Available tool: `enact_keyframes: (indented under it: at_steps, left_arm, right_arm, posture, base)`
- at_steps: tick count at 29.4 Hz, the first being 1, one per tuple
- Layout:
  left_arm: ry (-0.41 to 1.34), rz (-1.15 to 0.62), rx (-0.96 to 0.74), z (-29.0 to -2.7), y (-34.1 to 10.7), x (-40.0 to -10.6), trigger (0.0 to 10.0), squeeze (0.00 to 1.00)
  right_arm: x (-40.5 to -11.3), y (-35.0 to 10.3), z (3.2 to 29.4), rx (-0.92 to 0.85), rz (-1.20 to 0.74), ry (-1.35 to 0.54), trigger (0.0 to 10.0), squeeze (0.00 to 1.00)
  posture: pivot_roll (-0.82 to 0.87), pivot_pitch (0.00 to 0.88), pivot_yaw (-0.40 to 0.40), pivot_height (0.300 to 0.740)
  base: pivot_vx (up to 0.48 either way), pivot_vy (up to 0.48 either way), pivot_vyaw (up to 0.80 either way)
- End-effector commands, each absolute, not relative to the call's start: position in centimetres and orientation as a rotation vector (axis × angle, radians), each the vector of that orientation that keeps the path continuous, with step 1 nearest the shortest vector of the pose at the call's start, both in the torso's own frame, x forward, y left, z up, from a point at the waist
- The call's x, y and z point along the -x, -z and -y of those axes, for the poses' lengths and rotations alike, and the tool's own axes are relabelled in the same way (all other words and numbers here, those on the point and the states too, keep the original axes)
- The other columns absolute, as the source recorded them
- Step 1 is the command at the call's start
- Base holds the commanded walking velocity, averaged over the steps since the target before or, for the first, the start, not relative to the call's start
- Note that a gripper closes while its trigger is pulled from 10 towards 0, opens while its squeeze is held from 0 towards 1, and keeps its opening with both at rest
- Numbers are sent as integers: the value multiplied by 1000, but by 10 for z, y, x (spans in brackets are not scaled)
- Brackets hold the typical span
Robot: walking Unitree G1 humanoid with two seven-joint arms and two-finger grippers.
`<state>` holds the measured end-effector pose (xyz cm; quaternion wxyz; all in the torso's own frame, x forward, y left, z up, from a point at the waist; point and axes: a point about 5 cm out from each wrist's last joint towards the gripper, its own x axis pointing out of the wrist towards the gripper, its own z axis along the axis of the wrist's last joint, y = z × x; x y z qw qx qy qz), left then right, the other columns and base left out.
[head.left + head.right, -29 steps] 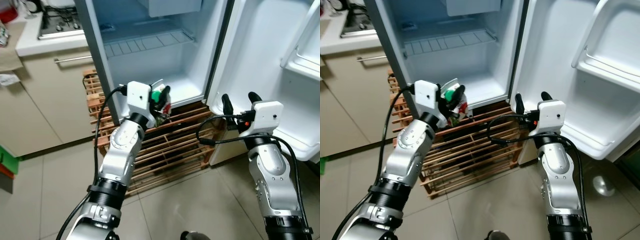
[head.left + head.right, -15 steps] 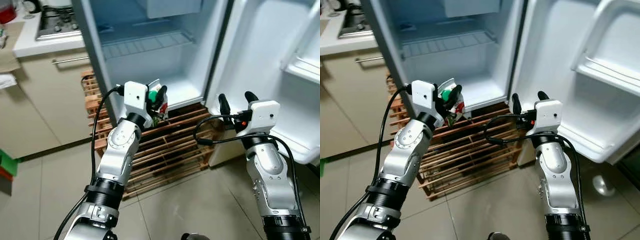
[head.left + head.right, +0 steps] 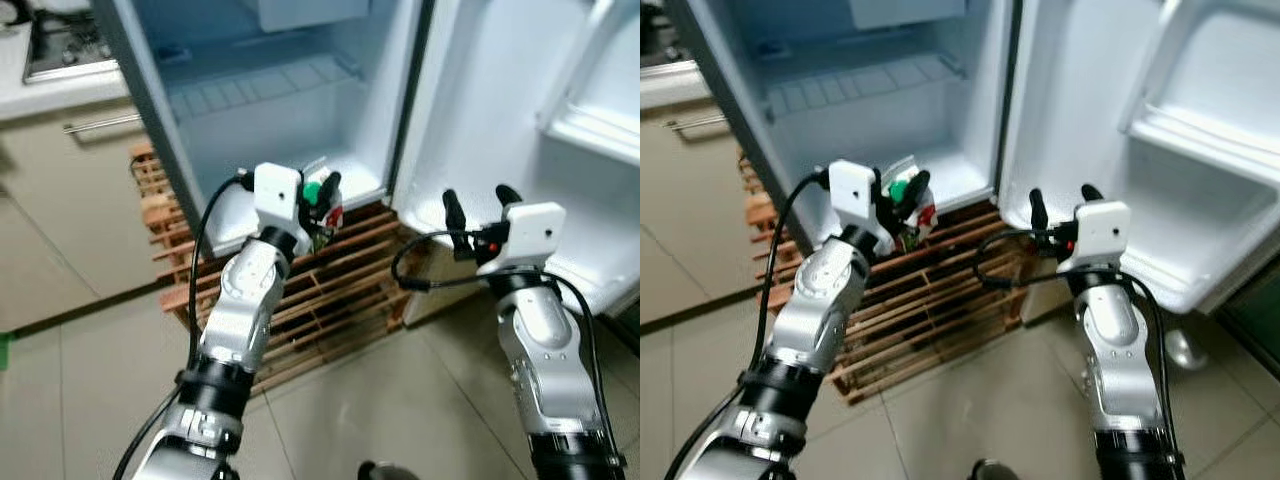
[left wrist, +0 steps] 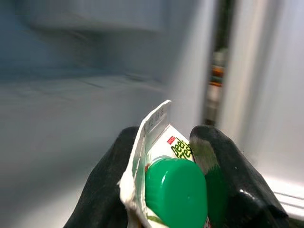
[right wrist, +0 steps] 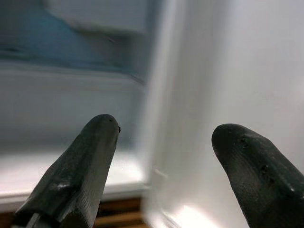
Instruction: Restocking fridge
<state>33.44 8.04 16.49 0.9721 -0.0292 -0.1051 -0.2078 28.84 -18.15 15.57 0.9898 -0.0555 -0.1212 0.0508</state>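
**Left eye view: carton held just short of the fridge floor**

You have the left pincer (image 3: 318,193) clamped on a small carton (image 3: 322,203) with a green cap (image 4: 176,191), its two black fingers (image 4: 223,173) pressing either side of the folded top. The carton stands roughly upright in the grip, its long axis running up and down, cap facing back along the pincer. From the carton, the open fridge (image 3: 270,100) lies at 12 o'clock, and the white floor of the fridge compartment (image 3: 352,183) sits just beyond and slightly towards 1 o'clock, close to the carton. The wire shelf (image 3: 262,85) is higher, well above the carton at 11 o'clock. A wooden rack (image 3: 330,285) lies below the arm at 6 o'clock.

Your right pincer (image 3: 482,197) hangs empty with its fingers spread apart, near the lower edge of the open fridge door (image 3: 500,110), at 3 o'clock from the carton. The left arm is plainly the nearer one, so I judge the coming move is a short forward reach to set the carton on the fridge floor
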Motion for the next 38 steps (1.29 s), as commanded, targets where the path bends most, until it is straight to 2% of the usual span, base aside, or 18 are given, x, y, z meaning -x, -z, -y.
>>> enact_keyframes:
  at_steps: [1, 15, 23, 27, 32, 38]
  left_arm:
    - [415, 252, 30, -82, -176, -339, 10000, 0]
    - [476, 212, -17, -69, -175, -344, 10000, 0]
    - [475, 176, -13, -67, -170, -347, 10000, 0]
    - [513, 166, -22, -58, -170, -348, 10000, 0]
    - [542, 151, 54, -45, -174, -347, 10000, 0]
    - [556, 172, 92, -37, -177, -347, 10000, 0]
  right_arm:
    - [-286, -158, 179, 104, 260, -119, 10000, 0]
    - [-285, -158, 180, 109, 256, -116, 10000, 0]
    - [-282, -160, 179, 111, 265, -125, 10000, 0]
    - [-280, -158, 180, 116, 258, -131, 10000, 0]
    - [-279, -157, 180, 116, 254, -129, 10000, 0]
    - [-277, -157, 180, 117, 252, -130, 10000, 0]
  posture:
    - [-182, 0, 37, 740]
    - [-182, 0, 36, 740]
    - [-190, 0, 40, 740]
    - [-194, 0, 40, 740]
    - [-201, 0, 44, 740]
    - [-212, 0, 49, 740]
  base:
    - [480, 0, 0]
    - [478, 0, 0]
    - [0, 0, 0]
    - [0, 0, 0]
    - [0, 0, 0]
    - [393, -272, 0]
